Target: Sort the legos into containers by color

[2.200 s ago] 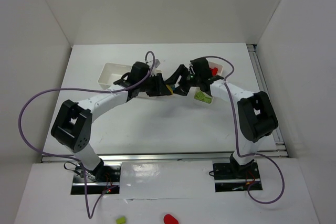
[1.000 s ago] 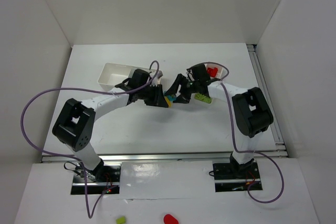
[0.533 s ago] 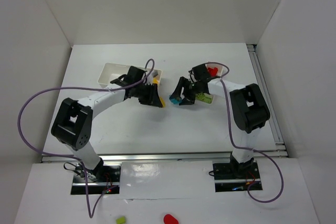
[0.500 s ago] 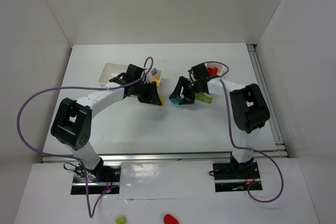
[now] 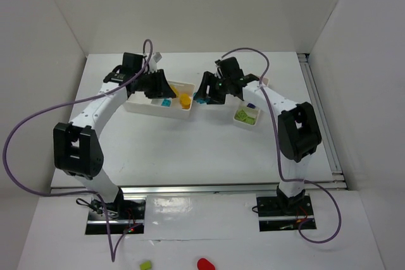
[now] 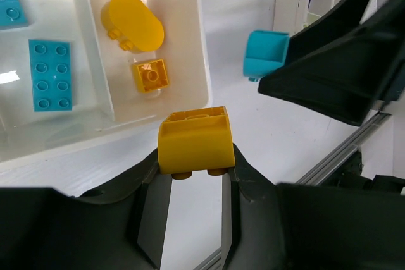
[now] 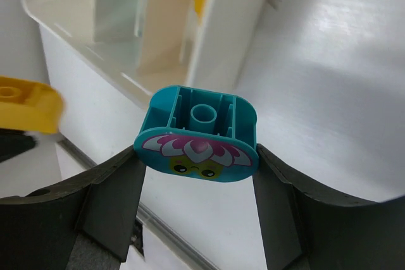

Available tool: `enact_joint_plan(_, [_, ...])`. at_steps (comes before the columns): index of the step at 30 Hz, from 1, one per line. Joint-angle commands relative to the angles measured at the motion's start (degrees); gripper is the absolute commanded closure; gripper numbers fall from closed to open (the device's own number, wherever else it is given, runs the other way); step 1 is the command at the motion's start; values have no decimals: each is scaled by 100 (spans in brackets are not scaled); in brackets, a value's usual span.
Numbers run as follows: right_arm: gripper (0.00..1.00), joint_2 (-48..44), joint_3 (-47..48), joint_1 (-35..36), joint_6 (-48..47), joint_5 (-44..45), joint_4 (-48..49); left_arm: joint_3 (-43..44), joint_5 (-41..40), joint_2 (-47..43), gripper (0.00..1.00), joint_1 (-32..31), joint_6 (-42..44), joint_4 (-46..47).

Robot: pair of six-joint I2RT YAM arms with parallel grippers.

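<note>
Note for you: against half a second ago, both arms have swung from the middle of the top view up toward the upper part of the frame. The left gripper [image 5: 155, 86] was below the wide tray [image 5: 142, 107] and covering part of it; it now hangs over that tray's upper middle, so the tray's contents show. The gripper is closed tight on a yellow brick [image 6: 194, 140], pinched between both fingers. In the left wrist view that brick sits just below the tray's lower right corner. Two cyan bricks [image 6: 44, 74] lie in one compartment. A rounded yellow piece [image 6: 131, 20] and a small yellow square [image 6: 152, 75] lie in the end compartment. The right gripper [image 5: 205, 90] has gone up from beside the narrow tray [image 5: 253, 122] to just right of the wide tray's right end. Its fingers stand well apart and grip a cyan brick [image 7: 199, 134] with a flower face printed on it, hollow side up. Green bricks [image 5: 245, 115] lie in the narrow tray. The red brick you saw there earlier is now hidden behind the right arm.
</note>
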Motion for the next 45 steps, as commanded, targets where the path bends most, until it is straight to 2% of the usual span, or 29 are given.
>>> enact_joint_plan(1, [66, 100, 624, 103, -160, 365, -112, 407, 377, 311, 100, 52, 43, -159])
enact_joint_plan(4, [66, 48, 678, 103, -160, 418, -112, 575, 378, 584, 100, -17, -151, -107])
enact_joint_plan(9, [66, -84, 740, 103, -160, 550, -164, 847, -86, 1251, 98, -159, -546, 60])
enact_joint_plan(10, [66, -85, 740, 51, -212, 602, -164, 1022, -157, 1357, 87, -219, -547, 61])
enact_joint_plan(11, [66, -146, 740, 50, -213, 603, -164, 1119, -227, 1463, 60, -220, -547, -26])
enact_joint_plan(12, [66, -207, 740, 50, -213, 655, -164, 1216, -228, 1533, 46, -272, -547, -27])
enact_joint_plan(16, [66, -330, 740, 50, -274, 708, -287, 1594, -298, 1596, 6, -334, -416, -273])
enact_joint_plan(17, [66, -331, 740, 50, -274, 769, -287, 1682, -298, 1500, 4, -334, -415, -360])
enact_joint_plan(19, [66, -331, 792, 112, -335, 822, -287, 1875, -430, 1377, 4, -334, -284, -631])
enact_joint_plan(23, [66, 2, 1422, 401, -546, 875, -287, 2148, -1061, 806, 13, 7, -213, -1204])
enact_joint_plan(26, [66, 573, 2038, 691, -740, 875, -445, 2096, -1668, 200, 13, 622, -318, -1424])
enact_joint_plan(31, [66, 1592, 3585, 1016, -942, 736, -648, 1613, -1784, -618, 13, 1729, -705, -1539])
enact_joint_plan(35, [65, 2540, 4377, 1122, -942, 489, -543, 1069, -1530, -1102, 12, 2091, -881, -1398])
enact_joint_plan(36, [62, 2674, 4631, 1123, -942, 436, -455, 937, -1477, -1172, 12, 2091, -881, -1346])
enact_joint_plan(37, [41, 2788, 4772, 1123, -942, 436, -454, 936, -1476, -1173, 12, 2161, -881, -1345])
enact_joint_plan(38, [28, 3024, 4948, 1123, -942, 384, -454, 866, -1398, -1173, 12, 2214, -881, -1345])
enact_joint_plan(41, [5, 3202, 5652, 1123, -1082, 514, -849, 813, -1327, -1173, 12, 2215, -881, -1398])
enact_joint_plan(43, [0, 2923, 5409, 1123, -1136, 804, -850, 813, -1327, -1173, 12, 2267, -881, -1398])
enact_joint_plan(45, [0, 2284, 4995, 947, -1136, 1233, -798, 813, -1327, -1173, 12, 2267, -881, -1398])
